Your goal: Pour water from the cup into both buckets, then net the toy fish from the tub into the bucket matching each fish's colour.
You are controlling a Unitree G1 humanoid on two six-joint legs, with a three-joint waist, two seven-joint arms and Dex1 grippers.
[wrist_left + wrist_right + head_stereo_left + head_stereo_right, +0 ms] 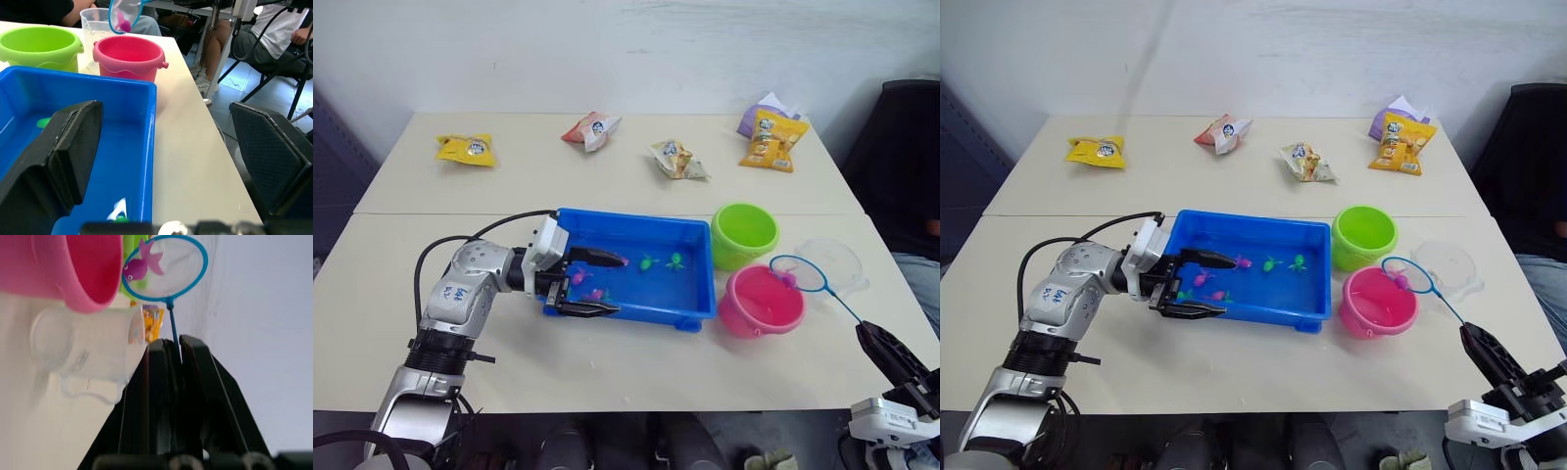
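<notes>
Right tool point(1474, 343) pinches net point(798, 273) with 1 pink fish point(139, 265); left tool point(597, 284) gapes empty.

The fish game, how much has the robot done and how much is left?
One magenta fish sits in the net, held by the right gripper by the pink bucket, ready to drop. The cup stands set down. Pink and green fish remain in the tub, where the left gripper is open.
</notes>
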